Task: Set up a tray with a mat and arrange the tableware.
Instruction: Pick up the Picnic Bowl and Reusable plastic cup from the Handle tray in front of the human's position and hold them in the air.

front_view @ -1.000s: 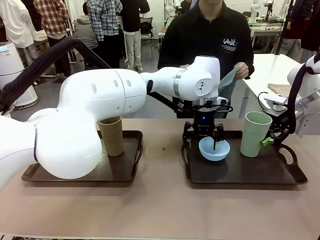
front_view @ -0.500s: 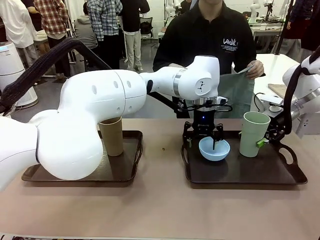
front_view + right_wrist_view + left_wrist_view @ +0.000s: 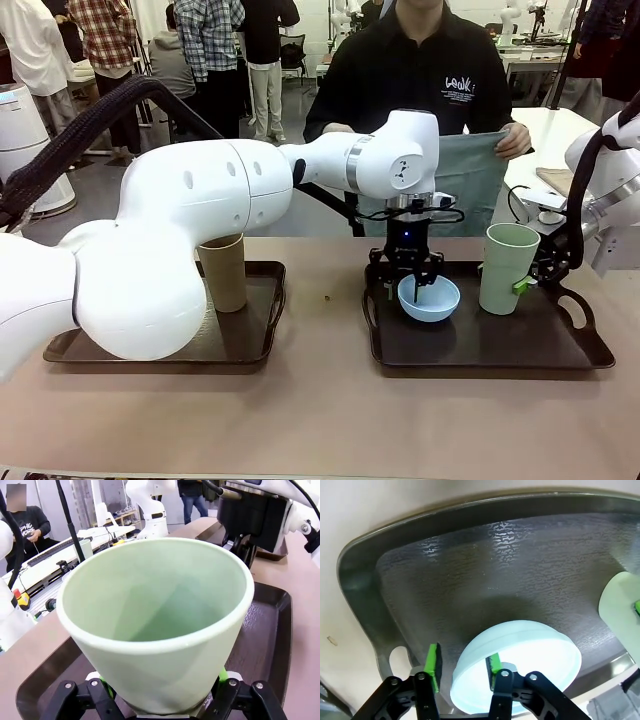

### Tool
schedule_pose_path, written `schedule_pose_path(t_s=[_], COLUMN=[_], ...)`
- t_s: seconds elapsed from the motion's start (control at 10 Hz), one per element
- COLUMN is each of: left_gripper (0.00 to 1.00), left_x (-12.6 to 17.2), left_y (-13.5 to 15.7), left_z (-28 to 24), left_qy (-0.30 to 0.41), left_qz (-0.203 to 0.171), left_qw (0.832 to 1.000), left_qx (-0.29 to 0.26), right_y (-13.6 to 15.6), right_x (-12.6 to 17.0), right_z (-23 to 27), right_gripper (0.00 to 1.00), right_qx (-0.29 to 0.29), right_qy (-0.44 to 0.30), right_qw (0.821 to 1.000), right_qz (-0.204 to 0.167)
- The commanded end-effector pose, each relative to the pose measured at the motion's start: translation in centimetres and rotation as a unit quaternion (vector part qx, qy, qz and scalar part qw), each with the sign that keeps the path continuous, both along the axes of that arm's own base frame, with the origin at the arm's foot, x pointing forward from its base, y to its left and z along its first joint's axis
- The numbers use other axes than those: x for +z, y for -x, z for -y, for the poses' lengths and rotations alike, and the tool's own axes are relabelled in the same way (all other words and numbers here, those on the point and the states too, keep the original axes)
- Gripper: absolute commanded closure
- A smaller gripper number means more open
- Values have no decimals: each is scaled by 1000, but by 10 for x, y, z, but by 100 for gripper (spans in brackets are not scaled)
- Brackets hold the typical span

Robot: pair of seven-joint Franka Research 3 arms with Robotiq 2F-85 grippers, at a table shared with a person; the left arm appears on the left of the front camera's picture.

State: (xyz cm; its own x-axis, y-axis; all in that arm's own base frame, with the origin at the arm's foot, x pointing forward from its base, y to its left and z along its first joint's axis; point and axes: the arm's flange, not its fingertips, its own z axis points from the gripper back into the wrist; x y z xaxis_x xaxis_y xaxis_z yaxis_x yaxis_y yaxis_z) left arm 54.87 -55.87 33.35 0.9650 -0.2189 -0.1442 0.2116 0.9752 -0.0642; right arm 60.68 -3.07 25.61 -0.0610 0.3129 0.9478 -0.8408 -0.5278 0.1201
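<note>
A tan table (image 3: 320, 410) is shared with a person at its far side, by whose hand (image 3: 513, 140) a grey-green cloth (image 3: 470, 185) is held spread above the far edge; other people and a white table (image 3: 550, 130) are seen in the room behind. Two dark trays are laid side by side, a bare strip of table between them. On the left tray (image 3: 255, 345) a brown cup (image 3: 224, 272) is stood upright. On the right tray (image 3: 480, 350) a light blue bowl (image 3: 430, 300) is set toward the left end, and its rim is straddled by the left gripper (image 3: 463, 662), the pads parted, one inside and one outside. A pale green cup (image 3: 508, 268), apart from the bowl, is clasped near its base by the right gripper (image 3: 162, 685). The tray's front floor and the table's near strip are left bare.
</note>
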Motion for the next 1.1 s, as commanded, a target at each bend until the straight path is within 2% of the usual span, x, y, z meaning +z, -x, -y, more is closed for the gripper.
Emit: schedule_pose_path(t_s=[0.0,0.1,0.2,0.3,0.5,0.6,0.8,1.0], left_gripper=[86,95,100,100,100,100,100,100], left_x=[8,9,9,9,10,14,32,66], left_y=[-15,-14,-13,-12,-12,-10,-3,4], left_z=[15,14,14,13,12,8,0,-12], left_qy=[-11,-12,-16,-18,-21,-18,-14,3], left_qz=[8,8,4,3,3,8,22,44], left_qw=[1000,1000,1000,1000,1000,1000,999,999], left_qx=[-10,-11,-13,-14,-15,-17,-21,-15], right_y=[8,8,7,7,6,5,14,28], right_x=[-1,-1,-3,-3,-3,-1,21,67], right_z=[1,2,3,4,6,12,31,54], right_gripper=[75,100,75,100,100,75,75,75], right_qx=[10,9,8,7,-9,-38,-92,-141], right_qy=[3,2,1,0,-1,-1,-5,-18], right_qw=[1000,1000,1000,1000,1000,999,996,990], right_qz=[7,7,5,4,1,-4,-3,6])
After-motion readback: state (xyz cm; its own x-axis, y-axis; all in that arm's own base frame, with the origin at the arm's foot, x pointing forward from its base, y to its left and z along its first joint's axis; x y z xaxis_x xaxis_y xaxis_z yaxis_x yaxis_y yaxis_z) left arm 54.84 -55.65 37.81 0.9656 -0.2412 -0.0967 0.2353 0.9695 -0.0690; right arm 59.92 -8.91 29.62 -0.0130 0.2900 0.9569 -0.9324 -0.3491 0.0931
